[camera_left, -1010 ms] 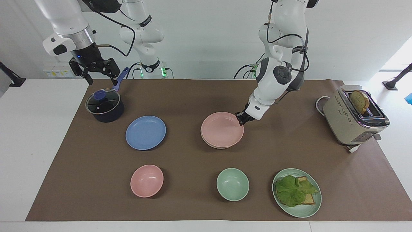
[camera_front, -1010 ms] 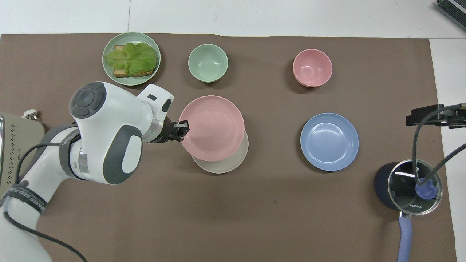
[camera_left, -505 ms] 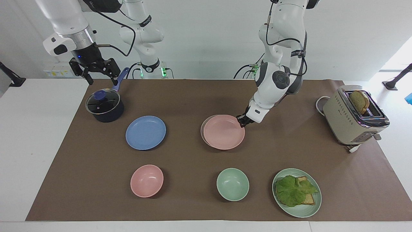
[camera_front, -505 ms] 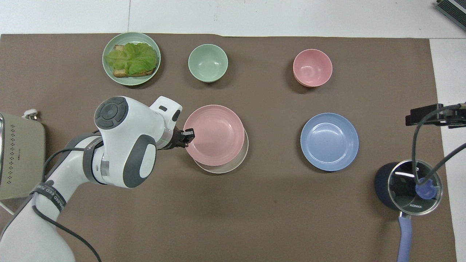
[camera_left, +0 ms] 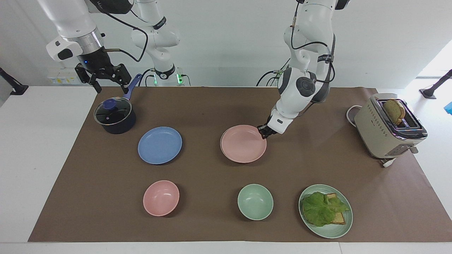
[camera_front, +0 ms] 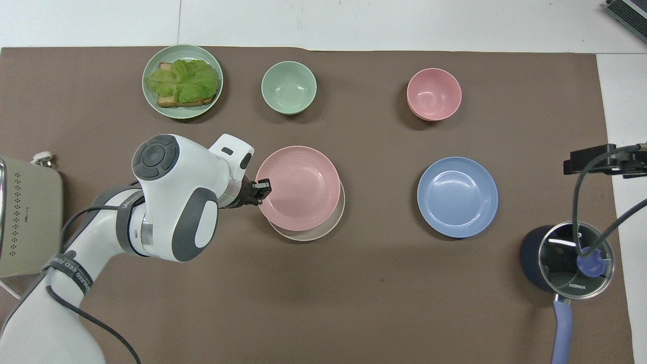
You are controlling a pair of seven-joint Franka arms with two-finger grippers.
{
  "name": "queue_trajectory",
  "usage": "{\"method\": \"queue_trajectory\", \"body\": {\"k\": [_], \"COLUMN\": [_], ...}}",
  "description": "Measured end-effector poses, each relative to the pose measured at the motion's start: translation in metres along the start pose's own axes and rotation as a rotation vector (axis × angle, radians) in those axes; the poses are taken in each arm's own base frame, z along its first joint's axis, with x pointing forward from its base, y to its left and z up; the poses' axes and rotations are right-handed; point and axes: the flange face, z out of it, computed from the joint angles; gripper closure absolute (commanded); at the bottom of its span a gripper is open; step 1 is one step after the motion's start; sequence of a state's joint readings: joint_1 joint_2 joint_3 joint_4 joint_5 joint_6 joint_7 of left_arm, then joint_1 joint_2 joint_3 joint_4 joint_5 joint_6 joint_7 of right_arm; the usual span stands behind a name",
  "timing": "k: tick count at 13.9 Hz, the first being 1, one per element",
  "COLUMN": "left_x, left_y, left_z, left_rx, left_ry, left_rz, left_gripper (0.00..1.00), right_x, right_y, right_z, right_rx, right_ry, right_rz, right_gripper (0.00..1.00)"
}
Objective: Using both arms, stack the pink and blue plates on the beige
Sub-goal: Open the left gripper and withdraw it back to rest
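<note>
The left gripper (camera_left: 263, 131) has its jaws clenched on the rim of the pink plate (camera_left: 243, 143), which sits on the beige plate (camera_front: 331, 225). The blue plate (camera_left: 159, 145) lies alone beside them. The right gripper (camera_left: 102, 78) waits with its jaws wide apart over the pot (camera_left: 114, 115). Plates look light, stiff and smooth; pinch the thin rim.

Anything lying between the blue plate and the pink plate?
No. Between the blue plate and the pink plate, which rests on the beige plate, only bare brown mat shows in the overhead view.

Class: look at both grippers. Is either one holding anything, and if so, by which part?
The left gripper is shut on the pink plate, pinching its rim at the edge toward the left arm's end. The right gripper, open above the pot, holds nothing.
</note>
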State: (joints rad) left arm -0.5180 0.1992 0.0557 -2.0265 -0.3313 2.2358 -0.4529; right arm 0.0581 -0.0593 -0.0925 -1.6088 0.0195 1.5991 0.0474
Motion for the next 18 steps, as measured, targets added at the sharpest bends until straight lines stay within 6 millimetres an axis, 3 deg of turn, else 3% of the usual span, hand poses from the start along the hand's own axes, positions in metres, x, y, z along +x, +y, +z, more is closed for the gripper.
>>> {"method": "queue_trajectory", "body": {"k": [5,9,11,14,18], "left_x": [0.0,0.001,0.004,0.019,0.05], "left_y": [0.0,0.0,0.0,-0.011,-0.052], "left_z": [0.0,-0.002,-0.008,-0.034,-0.093], "left_rx": [-0.002,-0.003,-0.01,-0.001,0.053], "left_ry": [0.003,0.005,0.015,0.024,0.031], "left_rz": [0.0,0.0,-0.003,-0.013,0.027], "left_gripper": [0.21,0.02,0.0,0.0,0.0], "right_x": [0.0,0.0,0.0,0.0,-0.001], "right_y": [0.005,0.008,0.008,0.011,0.011], "right_z": [0.0,0.001,0.002,0.002,0.001], "right_rx": [-0.001,-0.001,-0.001,-0.001,-0.001], "right_ry": [0.0,-0.002,-0.004,-0.004,-0.005], "right_rz": [0.01,0.014,0.015,0.02,0.02], "right_gripper": [0.0,0.0,0.0,0.0,0.0]}}
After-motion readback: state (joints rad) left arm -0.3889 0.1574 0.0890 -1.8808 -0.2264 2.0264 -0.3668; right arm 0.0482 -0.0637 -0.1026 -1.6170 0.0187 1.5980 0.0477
